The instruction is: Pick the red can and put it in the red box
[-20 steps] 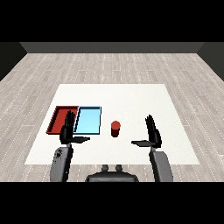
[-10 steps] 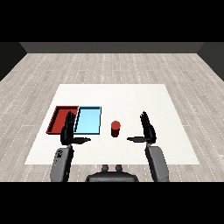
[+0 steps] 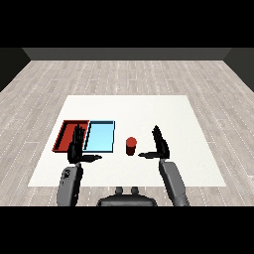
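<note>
Right hand (image 3: 159, 145) fingers straight, spread open, thumb out toward red can (image 3: 131, 146), holding nothing, near it but apart. Left hand (image 3: 77, 149) open too, fingers straight, empty, over the near edges of the trays. Red can upright on white counter (image 3: 149, 109), plain cylinder, just right of light blue tray (image 3: 99, 136). Red tray (image 3: 66, 135) beside the blue one, leftmost.

You see even, soft light from above on the flat white table (image 3: 149, 114), without glare. The small red cylindrical can (image 3: 131, 146) shows heavy dark shading down its side.
</note>
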{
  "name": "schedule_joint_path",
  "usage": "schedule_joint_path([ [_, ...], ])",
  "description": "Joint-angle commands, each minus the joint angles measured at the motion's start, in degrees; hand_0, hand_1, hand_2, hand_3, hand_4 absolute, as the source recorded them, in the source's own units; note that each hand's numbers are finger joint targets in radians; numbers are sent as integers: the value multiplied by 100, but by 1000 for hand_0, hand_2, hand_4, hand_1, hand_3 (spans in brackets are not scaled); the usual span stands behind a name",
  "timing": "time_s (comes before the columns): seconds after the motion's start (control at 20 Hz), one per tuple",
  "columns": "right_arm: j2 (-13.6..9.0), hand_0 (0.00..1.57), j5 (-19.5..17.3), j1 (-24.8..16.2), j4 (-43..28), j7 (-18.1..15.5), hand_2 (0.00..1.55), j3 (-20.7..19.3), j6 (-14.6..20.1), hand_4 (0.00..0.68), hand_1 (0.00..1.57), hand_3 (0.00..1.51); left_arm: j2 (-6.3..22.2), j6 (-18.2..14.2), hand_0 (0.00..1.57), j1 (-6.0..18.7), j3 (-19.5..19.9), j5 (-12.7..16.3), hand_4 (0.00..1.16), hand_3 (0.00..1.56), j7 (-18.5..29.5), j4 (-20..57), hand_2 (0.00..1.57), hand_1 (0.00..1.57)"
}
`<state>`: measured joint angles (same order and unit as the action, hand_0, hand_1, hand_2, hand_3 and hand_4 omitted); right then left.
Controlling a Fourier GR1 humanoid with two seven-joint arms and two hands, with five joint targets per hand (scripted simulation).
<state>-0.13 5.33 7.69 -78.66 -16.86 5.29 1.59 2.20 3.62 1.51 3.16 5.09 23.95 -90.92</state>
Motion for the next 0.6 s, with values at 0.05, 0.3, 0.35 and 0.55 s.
schedule_joint_path([
  [0.05,13,0,234,210,240,38,0,152,27,0,0,0,50,-19,0,23,27,5,0,0,-123,-101,0,0],
  [0.3,13,0,785,107,770,-626,0,1261,873,0,0,0,23,-28,0,87,71,78,0,0,-140,38,0,0],
  [0.35,13,0,567,285,753,-352,0,731,454,0,0,0,-118,-178,0,-109,-154,-104,0,0,-132,-266,0,0],
  [0.55,13,0,930,495,1372,-740,0,1056,657,0,0,0,58,14,0,356,120,114,0,0,-23,294,0,0],
])
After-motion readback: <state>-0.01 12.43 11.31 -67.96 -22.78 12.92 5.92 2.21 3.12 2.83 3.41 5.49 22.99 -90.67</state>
